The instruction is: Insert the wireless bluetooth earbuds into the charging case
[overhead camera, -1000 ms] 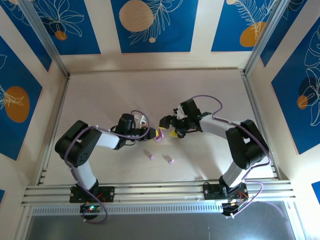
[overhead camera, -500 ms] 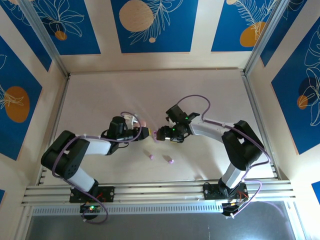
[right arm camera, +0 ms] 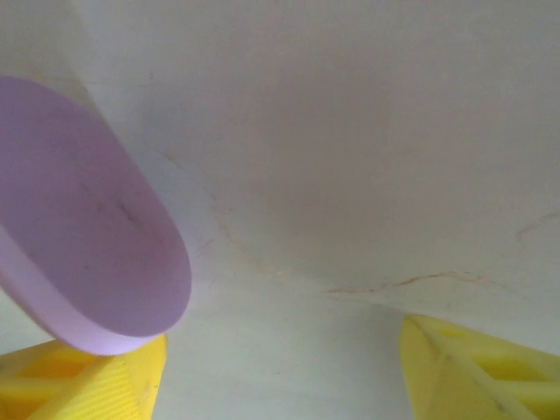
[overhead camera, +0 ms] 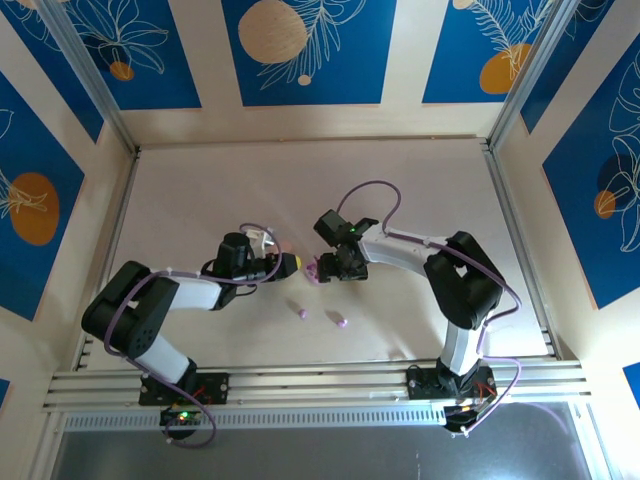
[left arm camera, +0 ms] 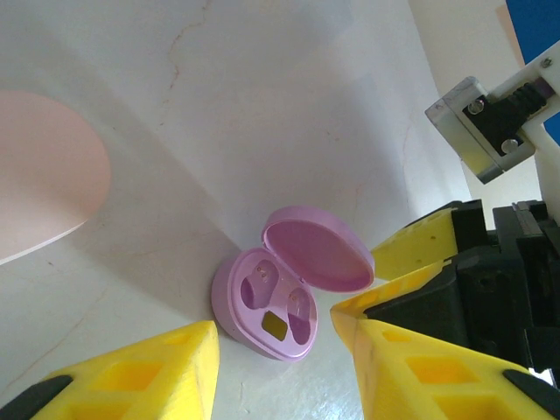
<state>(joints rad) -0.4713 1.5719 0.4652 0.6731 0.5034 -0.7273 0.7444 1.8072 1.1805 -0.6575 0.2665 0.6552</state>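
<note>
Right, charging case [left arm camera: 278,296] sits lid-up on the table [overhead camera: 200,200] between my left gripper [overhead camera: 291,264] and right gripper [overhead camera: 327,268]. Both have jaws apart and empty, probably flanking to brace it. 2 earbuds [overhead camera: 302,312] lie loose nearer the bases; wells look vacant.

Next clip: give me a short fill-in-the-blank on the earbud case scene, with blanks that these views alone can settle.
1. The purple charging case sits on the table with its lid ____.
2. In the top view, ____ purple earbuds lie loose on the table, nearer the arm bases than the case.
3. The left gripper and the right gripper both have ____ fingertips.

Missing words: open; two; yellow.
</note>
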